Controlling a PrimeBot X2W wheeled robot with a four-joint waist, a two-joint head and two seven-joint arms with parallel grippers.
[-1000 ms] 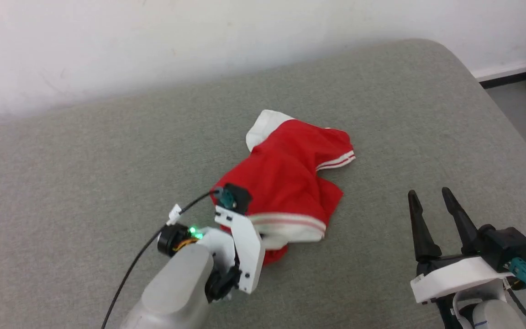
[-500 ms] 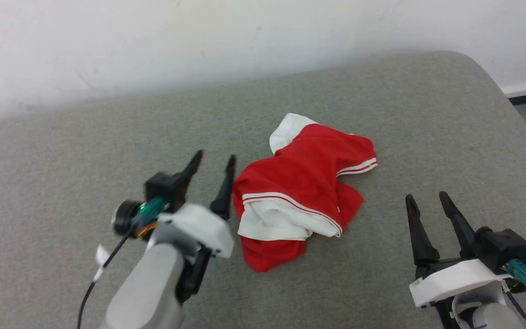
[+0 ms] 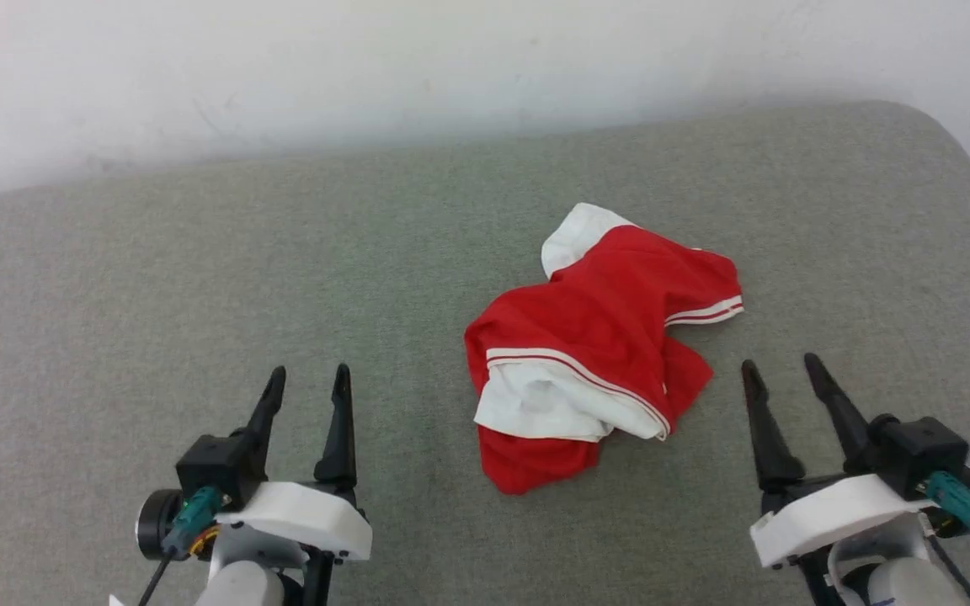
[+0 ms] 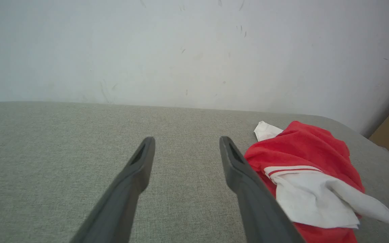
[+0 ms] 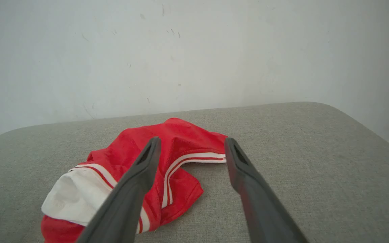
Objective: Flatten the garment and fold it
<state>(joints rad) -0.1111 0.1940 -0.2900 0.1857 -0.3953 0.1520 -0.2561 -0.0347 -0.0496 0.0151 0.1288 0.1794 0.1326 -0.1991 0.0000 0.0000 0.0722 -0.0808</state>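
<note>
Grey counter carries one crumpled garment between my two tools, left tool and right tool, both spread apart, empty.

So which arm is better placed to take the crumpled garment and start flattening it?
Right, probably. The right gripper is open and nearer the garment, whose striped edge lies straight ahead in its wrist view. The left gripper, also open, stands farther aside.
</note>
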